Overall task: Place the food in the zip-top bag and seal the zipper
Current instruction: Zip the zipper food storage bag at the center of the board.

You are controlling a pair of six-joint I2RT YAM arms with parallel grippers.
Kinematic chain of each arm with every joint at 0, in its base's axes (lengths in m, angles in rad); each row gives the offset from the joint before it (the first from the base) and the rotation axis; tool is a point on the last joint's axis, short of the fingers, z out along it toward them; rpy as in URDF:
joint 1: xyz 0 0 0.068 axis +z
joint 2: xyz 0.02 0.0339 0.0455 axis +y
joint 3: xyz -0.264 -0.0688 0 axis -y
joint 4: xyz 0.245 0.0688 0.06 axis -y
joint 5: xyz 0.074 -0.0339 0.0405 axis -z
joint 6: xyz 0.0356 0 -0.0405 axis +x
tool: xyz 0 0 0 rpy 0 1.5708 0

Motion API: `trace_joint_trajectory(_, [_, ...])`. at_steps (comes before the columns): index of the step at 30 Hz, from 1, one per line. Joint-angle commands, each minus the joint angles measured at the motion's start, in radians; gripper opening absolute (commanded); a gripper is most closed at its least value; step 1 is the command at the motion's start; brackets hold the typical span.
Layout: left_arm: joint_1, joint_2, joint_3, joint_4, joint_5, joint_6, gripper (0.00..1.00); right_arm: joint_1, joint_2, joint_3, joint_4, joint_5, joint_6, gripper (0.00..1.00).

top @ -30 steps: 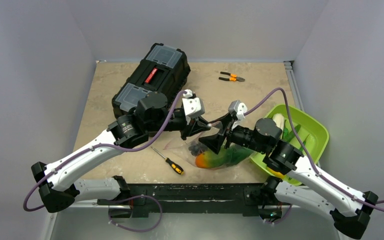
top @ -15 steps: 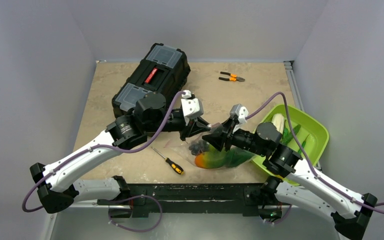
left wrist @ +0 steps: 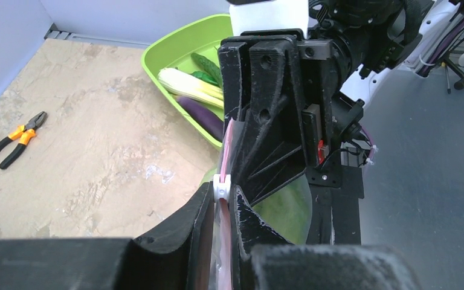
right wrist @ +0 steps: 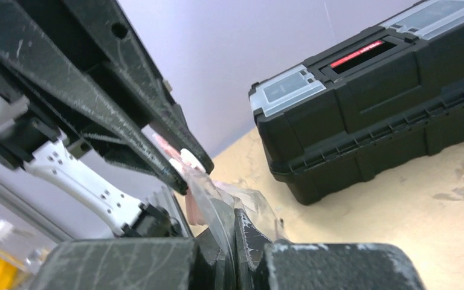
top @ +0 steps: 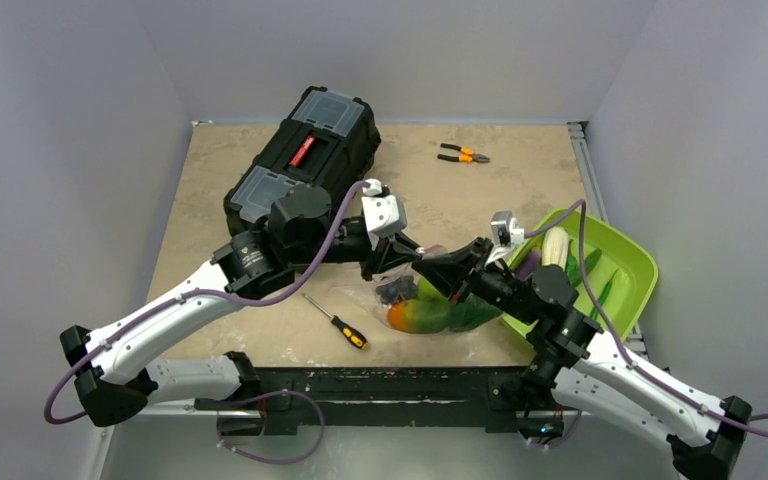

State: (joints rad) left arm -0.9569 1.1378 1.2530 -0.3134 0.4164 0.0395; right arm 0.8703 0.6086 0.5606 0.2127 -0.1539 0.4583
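Observation:
The clear zip-top bag (top: 460, 316) hangs from my grippers above the front of the table with food in it: an orange-and-green piece (top: 412, 319) and a dark purple one (top: 394, 291). My left gripper (left wrist: 222, 205) is shut on the pink zipper (left wrist: 225, 145), just behind its white slider (left wrist: 221, 187). My right gripper (right wrist: 234, 226) is shut on the bag's clear upper edge (right wrist: 217, 193), directly facing the left fingers (right wrist: 127, 90). In the top view both grippers, left (top: 402, 256) and right (top: 430, 268), meet above the bag.
A lime-green bowl (top: 630, 250) at the right holds a white-stemmed leafy green (left wrist: 190, 84), a purple eggplant (left wrist: 202, 118) and a green vegetable (left wrist: 205, 60). A black toolbox (top: 300, 165) stands at the back left, pliers (top: 463, 153) at the back, a screwdriver (top: 336, 321) beside the bag.
My right gripper has closed from wide open onto the bag's edge, and its wrist has swung right toward the bowl. The left gripper has kept its hold without moving.

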Motion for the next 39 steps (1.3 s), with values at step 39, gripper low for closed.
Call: trace_joint_trajectory(39, [0.007,0.027,0.075,-0.046,-0.057,-0.003,0.0,-0.196,-0.165,-0.05,0.407,0.152,0.609,0.0])
